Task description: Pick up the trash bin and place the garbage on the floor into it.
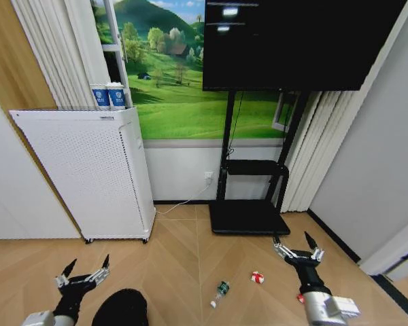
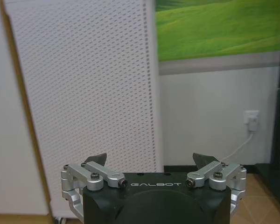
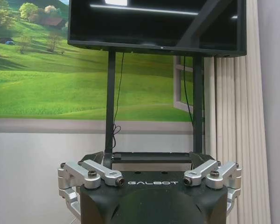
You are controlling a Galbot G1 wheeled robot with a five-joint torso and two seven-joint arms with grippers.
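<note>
"GALBOT" in white on the black bodies of the left gripper [image 2: 151, 165] and right gripper [image 3: 149, 161].

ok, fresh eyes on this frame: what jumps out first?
Probably the big black screen on its stand against the green meadow mural, with the white perforated unit to its left. On the floor lie a bottle and a red-and-white wrapper; the black trash bin sits beside the open left gripper. The right gripper is open too.

Head looks down, wrists face wall
</note>
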